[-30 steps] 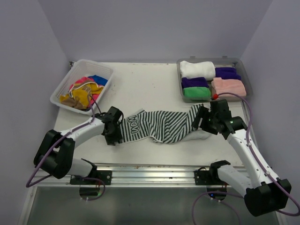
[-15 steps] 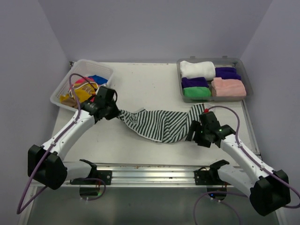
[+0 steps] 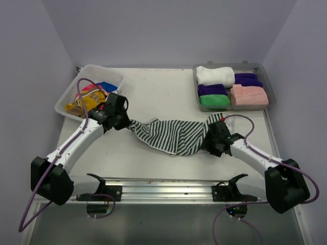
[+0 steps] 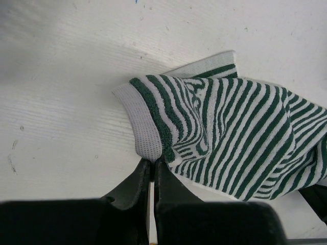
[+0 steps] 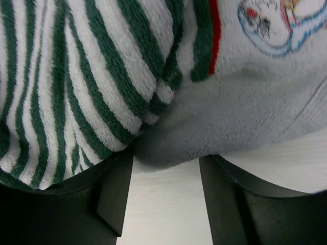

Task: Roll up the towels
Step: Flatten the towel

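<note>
- My left end effector [image 4: 152, 164] is pressed together, pinching the hem corner of the striped towel [image 3: 176, 135], well left of the tray [image 3: 194, 87].
- My right end effector [image 5: 166, 153] is spread, the towel's other end bunched at its fingertips, just nearer than the tray.
- The towel is strung across the bench [image 3: 153, 92] between them.
- Rolled towels [image 3: 214, 75] fill the tray.

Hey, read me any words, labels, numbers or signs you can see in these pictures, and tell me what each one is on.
No readable text in any view.
The striped towel carries a small printed picture outlined in blue. It is cut off at the top edge of the right wrist view, and no letters can be made out.
The basket and the tray show no labels.
</note>
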